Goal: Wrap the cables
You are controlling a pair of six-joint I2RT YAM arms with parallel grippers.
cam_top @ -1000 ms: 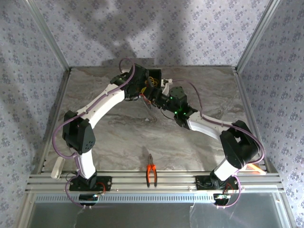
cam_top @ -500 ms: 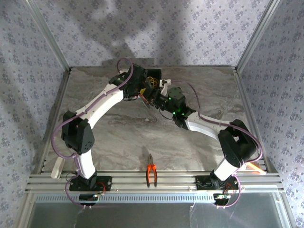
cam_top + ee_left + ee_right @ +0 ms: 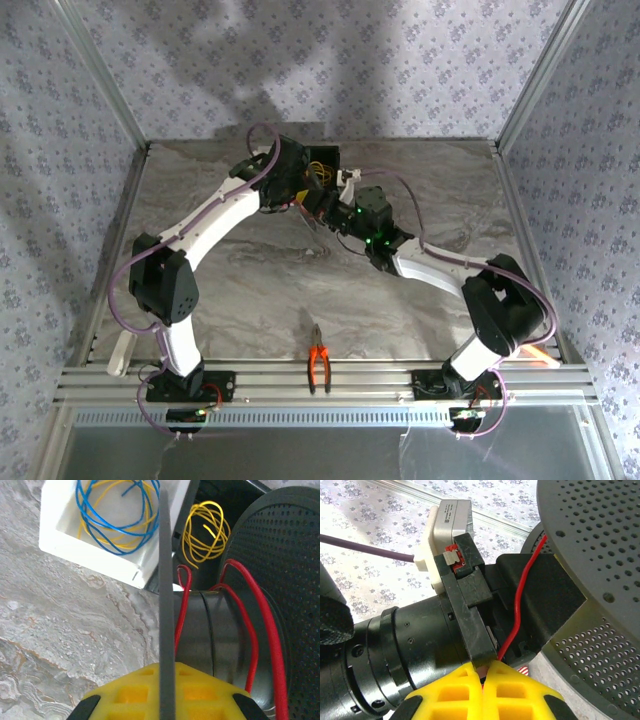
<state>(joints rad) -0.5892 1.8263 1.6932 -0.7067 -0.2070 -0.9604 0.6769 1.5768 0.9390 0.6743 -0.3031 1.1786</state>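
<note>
Right gripper (image 3: 484, 672) pinching the cable (image 3: 520, 595), left gripper (image 3: 167, 675) clamped on the spool (image 3: 220, 630).
From the pinch the red cable climbs to the perforated flange. More turns sit loosely round the hub, with a white box (image 3: 100, 560) and yellow coil (image 3: 205, 530) just beyond on the worktop (image 3: 60, 620).

Left wrist view: the black perforated round spool (image 3: 280, 555) runs off the edge at 3 o'clock, the thin red wire (image 3: 270, 635) leaves at 5 o'clock, and the white square box (image 3: 85, 555) is cropped at 11 o'clock. Right wrist view: the wire's lower end vanishes between the yellow fingertips of the right gripper (image 3: 484, 669).
</note>
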